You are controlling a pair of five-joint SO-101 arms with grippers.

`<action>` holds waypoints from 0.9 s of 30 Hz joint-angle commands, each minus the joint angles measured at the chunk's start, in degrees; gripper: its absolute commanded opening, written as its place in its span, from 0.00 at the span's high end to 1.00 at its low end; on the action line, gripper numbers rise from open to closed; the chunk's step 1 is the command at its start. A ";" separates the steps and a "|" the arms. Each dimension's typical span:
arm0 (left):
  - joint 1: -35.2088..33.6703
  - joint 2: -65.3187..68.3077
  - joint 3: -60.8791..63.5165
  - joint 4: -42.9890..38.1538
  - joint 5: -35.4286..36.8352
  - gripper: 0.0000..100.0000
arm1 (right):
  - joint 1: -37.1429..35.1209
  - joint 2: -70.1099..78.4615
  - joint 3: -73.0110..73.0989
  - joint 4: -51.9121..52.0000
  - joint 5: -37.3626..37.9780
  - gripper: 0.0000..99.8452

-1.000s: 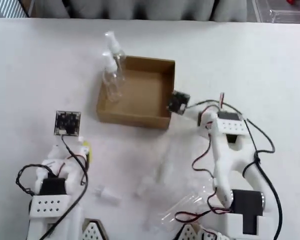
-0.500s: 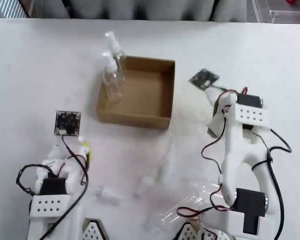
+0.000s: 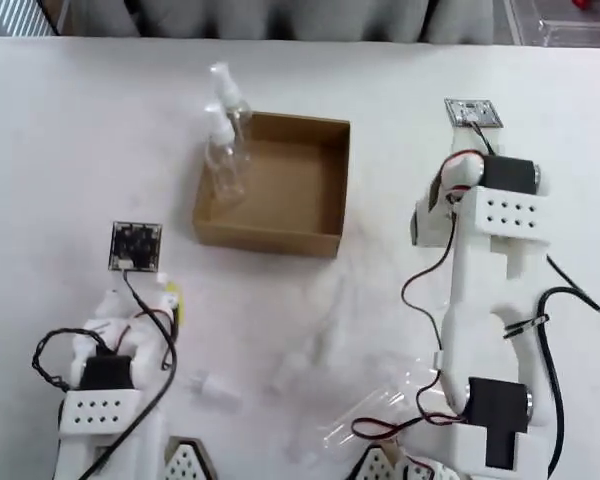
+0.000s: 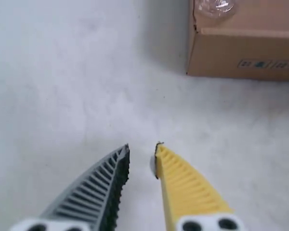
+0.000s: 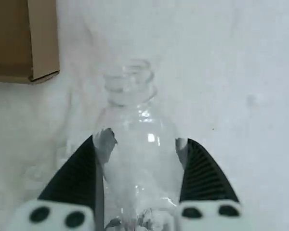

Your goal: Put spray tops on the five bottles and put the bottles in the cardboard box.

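Right wrist view: right tool (image 5: 143, 140) pinches uncapped bottle (image 5: 134, 113), neck seemingly pointing away.

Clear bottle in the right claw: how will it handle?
The clear bottle looks empty, so probably light. Its smooth round body may slip or twist in the right claw. Thin clear walls would likely dent under a hard squeeze.

Left gripper (image 4: 142, 149), jaws slightly parted, near the brown cardboard box (image 4: 241, 48); right gripper (image 5: 144, 142) clamps a clear, topless plastic bottle (image 5: 135, 110).
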 commanded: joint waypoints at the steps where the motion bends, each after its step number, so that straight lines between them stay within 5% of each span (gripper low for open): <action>1: -0.48 -1.10 -0.62 -1.41 -0.62 0.91 | -4.70 -0.48 -3.78 4.53 -6.77 0.98; 27: -0.31 -1.10 -0.62 -1.67 -0.62 0.91 | -41.19 -16.22 9.23 4.53 -9.85 0.98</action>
